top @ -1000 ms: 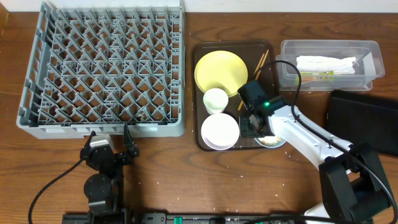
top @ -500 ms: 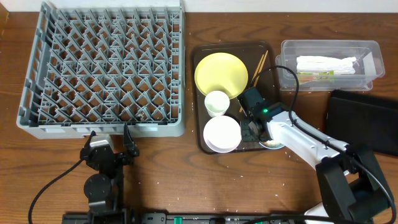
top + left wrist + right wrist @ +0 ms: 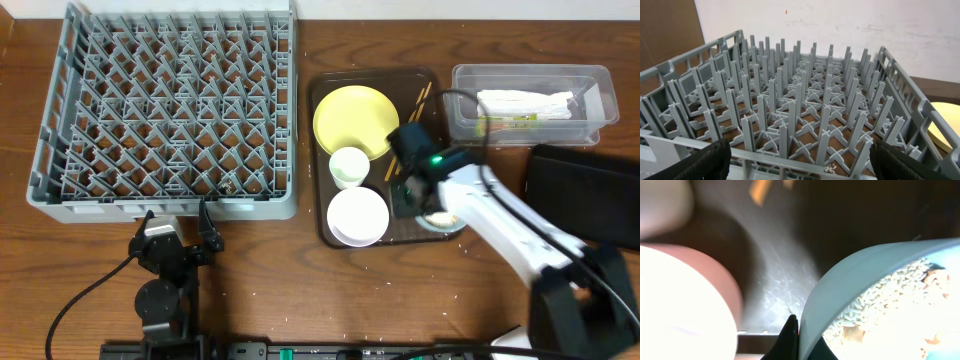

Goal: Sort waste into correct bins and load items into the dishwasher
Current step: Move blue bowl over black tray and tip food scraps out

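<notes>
Firstly, my right gripper (image 3: 795, 330) is pinched on the rim of the round light blue bowl (image 3: 865, 275), which is lifted just above the corner of the brown serving tray (image 3: 390, 78). Lift level, since loose beige rice scraps (image 3: 880, 307) lie inside. They probably belong in the flat black rectangular tray (image 3: 585, 195) beyond. My left gripper (image 3: 800, 165) stands spread.

It looked like a robotics lab bench: a cabled robot arm (image 3: 500, 215) on a wooden table (image 3: 300, 290), grey dish rack (image 3: 165, 105), bare white wall (image 3: 865, 25).

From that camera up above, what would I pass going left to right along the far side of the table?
grey dish rack → yellow plate → wooden chopsticks → clear plastic tub
</notes>
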Action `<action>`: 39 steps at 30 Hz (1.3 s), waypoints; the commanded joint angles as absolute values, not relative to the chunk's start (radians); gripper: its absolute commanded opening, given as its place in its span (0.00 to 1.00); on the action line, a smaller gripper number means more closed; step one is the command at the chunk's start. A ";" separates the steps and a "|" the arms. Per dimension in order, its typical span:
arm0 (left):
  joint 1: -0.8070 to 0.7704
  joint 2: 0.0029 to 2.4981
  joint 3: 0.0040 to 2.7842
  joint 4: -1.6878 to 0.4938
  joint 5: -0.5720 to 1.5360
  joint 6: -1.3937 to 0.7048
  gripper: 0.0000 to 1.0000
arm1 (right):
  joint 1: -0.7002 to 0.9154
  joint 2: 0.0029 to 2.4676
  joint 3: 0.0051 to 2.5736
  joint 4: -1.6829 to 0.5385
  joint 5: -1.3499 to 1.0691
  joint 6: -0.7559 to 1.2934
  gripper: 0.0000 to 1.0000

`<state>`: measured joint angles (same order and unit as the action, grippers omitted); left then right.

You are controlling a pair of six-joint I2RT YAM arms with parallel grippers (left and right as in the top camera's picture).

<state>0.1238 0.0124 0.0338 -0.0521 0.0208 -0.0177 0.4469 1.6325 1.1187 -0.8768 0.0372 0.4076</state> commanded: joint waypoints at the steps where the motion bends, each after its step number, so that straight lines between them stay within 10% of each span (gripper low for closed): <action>1: 0.130 0.012 0.004 -0.070 0.015 -0.001 0.90 | 0.360 1.514 1.165 -0.886 -0.035 0.348 0.01; 21: 0.130 0.012 0.004 -0.070 0.015 -0.001 0.90 | -0.563 1.394 0.975 -0.611 -0.790 0.179 0.01; 39: 0.130 0.012 0.004 -0.070 0.015 -0.001 0.90 | -0.648 1.436 0.664 -0.250 -0.820 0.255 0.01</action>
